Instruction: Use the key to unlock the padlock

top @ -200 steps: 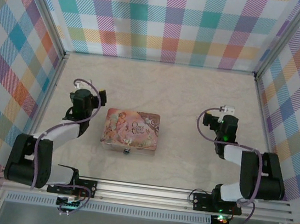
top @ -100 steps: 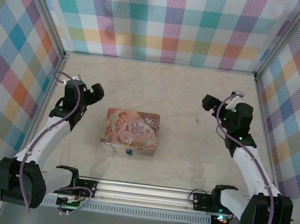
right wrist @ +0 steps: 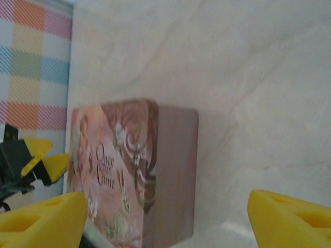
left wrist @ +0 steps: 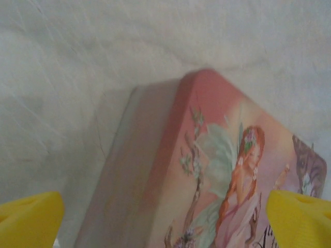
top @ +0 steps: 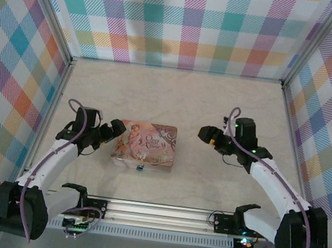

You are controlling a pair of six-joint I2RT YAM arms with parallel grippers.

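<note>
The tiny dark padlock (top: 140,168) hangs at the middle of the near edge of the pink illustrated tin (top: 145,145). My left gripper (top: 113,130) sits at the tin's left end, open, its yellow fingertips (left wrist: 29,217) spread wide over the tin's corner (left wrist: 207,170). My right gripper (top: 205,135) hovers just right of the tin, also open, with nothing between its fingertips (right wrist: 290,219); it faces the tin's right side (right wrist: 170,170). The left gripper's yellow tips (right wrist: 44,161) show beyond the tin in the right wrist view. I cannot make out the key.
Pale marbled tabletop (top: 218,100) spreads around the tin. Checked walls (top: 185,22) close in the back and both sides. An aluminium rail (top: 160,212) runs along the near edge by the arm bases.
Both arms swung inward toward the tin. The left gripper dropped to the tin's left end; the right gripper moved left toward its right side. The tin has not moved.
</note>
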